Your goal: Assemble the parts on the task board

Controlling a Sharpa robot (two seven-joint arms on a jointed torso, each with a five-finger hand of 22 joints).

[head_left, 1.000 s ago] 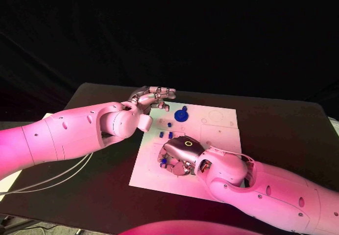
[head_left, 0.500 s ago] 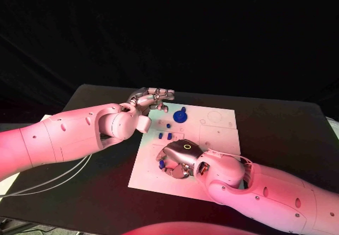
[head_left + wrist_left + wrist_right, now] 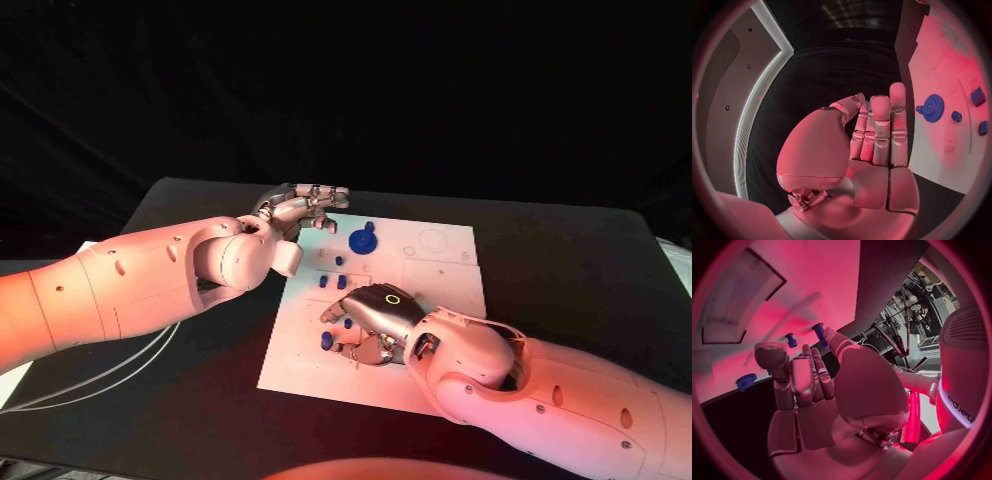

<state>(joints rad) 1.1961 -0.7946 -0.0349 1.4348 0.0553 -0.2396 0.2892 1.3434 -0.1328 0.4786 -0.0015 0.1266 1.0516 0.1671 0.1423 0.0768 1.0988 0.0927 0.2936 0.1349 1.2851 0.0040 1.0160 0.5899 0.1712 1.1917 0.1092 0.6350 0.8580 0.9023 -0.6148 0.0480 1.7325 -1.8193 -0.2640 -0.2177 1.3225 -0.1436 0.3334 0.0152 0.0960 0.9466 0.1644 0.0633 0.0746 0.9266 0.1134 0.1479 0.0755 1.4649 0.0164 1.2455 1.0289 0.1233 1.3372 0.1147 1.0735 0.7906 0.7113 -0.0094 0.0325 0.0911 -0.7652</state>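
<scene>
White task board (image 3: pixel 433 300) lies flat mid-desk (image 3: pixel 577 270), black desk surface all round it. No containers here; the board is the only carrier, and the blue parts sit on its face.

On the board: 1 blue gear (image 3: pixel 364 240) near the far edge, flat, with a small knob beside it. 1 small blue peg (image 3: pixel 335 262) just nearer than the gear, a pair of blue blocks (image 3: pixel 335 282) nearer still. 2 more blue parts (image 3: pixel 327 341) at the near-left area, right at the right hand's fingers.

Left hand (image 3: pixel 300 208) hovers at the board's far-left corner, over the desk edge of the board. Left wrist view: its fingers (image 3: pixel 881 131) are held straight and together, thumb alongside, nothing in them (not curled, not gripping). The gear (image 3: pixel 932 106) lies on the board beside the fingertips, apart from them.

Right hand (image 3: pixel 372 322) is low over the board's near-left part, palm down, fingers curled toward the board. Right wrist view: fingers (image 3: pixel 798 377) bent together, blue pegs (image 3: pixel 819 332) visible standing on the board past the fingertips. The hand is not gripping a part.
</scene>
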